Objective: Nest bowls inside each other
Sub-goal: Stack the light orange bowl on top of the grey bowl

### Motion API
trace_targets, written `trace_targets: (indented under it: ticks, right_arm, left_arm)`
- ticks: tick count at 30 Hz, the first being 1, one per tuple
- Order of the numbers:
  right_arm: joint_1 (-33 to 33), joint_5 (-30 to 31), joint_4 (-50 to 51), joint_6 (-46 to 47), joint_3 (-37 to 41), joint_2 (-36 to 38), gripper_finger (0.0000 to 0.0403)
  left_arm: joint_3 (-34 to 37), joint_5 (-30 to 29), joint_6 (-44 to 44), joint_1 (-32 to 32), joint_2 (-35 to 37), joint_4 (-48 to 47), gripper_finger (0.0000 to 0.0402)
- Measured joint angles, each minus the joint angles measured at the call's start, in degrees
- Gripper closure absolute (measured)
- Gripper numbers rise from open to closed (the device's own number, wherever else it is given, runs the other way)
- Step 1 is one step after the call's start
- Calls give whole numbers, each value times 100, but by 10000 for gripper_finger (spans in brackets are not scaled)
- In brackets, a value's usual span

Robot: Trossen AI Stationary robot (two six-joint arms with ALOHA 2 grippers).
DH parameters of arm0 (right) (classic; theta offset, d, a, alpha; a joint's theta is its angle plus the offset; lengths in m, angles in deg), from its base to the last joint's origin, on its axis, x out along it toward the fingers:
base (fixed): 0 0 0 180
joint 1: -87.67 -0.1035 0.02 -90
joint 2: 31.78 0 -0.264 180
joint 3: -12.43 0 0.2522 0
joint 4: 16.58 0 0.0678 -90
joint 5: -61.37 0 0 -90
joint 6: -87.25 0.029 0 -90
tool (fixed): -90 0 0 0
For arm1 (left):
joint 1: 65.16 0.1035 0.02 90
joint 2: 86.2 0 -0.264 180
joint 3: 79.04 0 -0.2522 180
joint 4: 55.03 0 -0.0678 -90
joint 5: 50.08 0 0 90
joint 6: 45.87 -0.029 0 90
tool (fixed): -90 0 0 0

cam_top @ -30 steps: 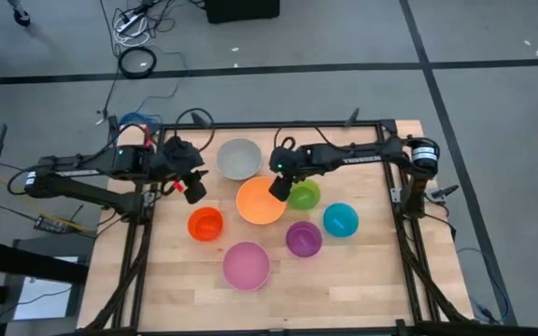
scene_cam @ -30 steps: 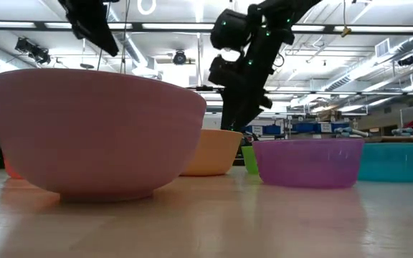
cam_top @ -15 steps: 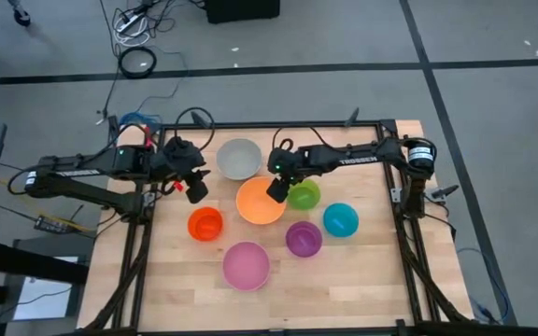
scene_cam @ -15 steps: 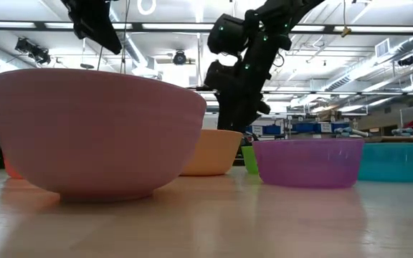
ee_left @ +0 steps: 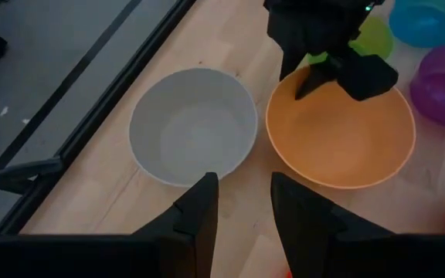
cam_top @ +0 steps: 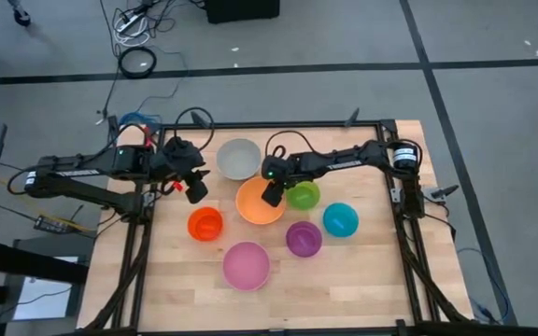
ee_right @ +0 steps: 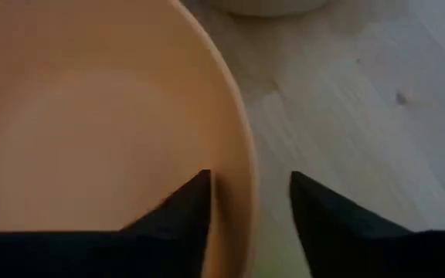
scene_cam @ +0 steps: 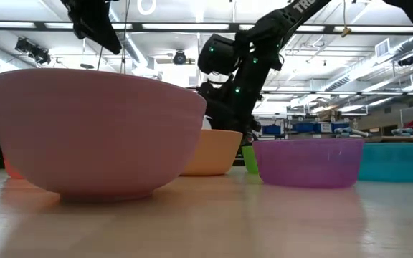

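Seven bowls stand on their bases on the wooden table: grey (cam_top: 238, 159) at the far side, orange (cam_top: 260, 202) in the middle, green (cam_top: 304, 195), blue (cam_top: 340, 220), purple (cam_top: 304, 239), pink (cam_top: 247, 265) nearest, red-orange (cam_top: 205, 224) at the left. My right gripper (ee_right: 249, 181) is open and low over the orange bowl's right rim (ee_right: 242, 166). One finger (ee_right: 184, 208) stands inside the bowl and one (ee_right: 323, 212) outside. I see no touch. My left gripper (ee_left: 242, 189) hangs open above the table, left of the grey bowl (ee_left: 193, 127).
The green bowl (scene_cam: 249, 159) stands right beside the orange bowl's (scene_cam: 210, 150) rim, where my right gripper (scene_cam: 228, 122) is. A dark metal frame (cam_top: 402, 215) runs around the table's edges. Bare wood lies at the near left and near right corners.
My right gripper has come down and a little toward the table's left, onto the orange bowl's right rim. The bowls have stayed in place.
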Motion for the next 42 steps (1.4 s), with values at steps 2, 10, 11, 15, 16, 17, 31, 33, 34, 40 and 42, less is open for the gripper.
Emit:
trace_targets:
  ticks: [2,10,11,15,16,17,31,33,34,40,42]
  right_arm:
    - [30,-30,-14,-34,-3,29,301]
    - [56,-230,56,-225,-20,437,394]
    - [55,-277,88,-249,-15,537,398]
    - [52,-321,56,-291,-13,1115,400]
    - [52,-323,47,-299,-15,1260,401]
    - [52,-319,20,-300,-15,1382,401]
    - [1147,-150,-2782,-633,-22,1170,402]
    - [1344,-249,-3030,-579,-20,960,402]
    - [1432,-318,-3152,-530,-20,859,402]
    - [1734,-975,-3681,-23,-16,177,403]
    - [1739,-1092,-3717,106,-15,7,403]
  left_arm:
    - [0,0,0,0,0,4,272]
    - [0,-2,-11,0,2,18,272]
    - [2,0,-13,0,2,17,272]
    - [4,0,-20,0,2,23,272]
    - [4,-1,-21,0,2,22,272]
    - [4,-1,-21,0,2,27,272]
    - [4,0,-427,0,2,1054,272]
    - [4,1,-450,0,2,1149,272]
    - [4,0,-452,0,2,1169,272]
    - [7,0,-484,0,2,1447,272]
    - [7,0,-533,0,2,1477,272]
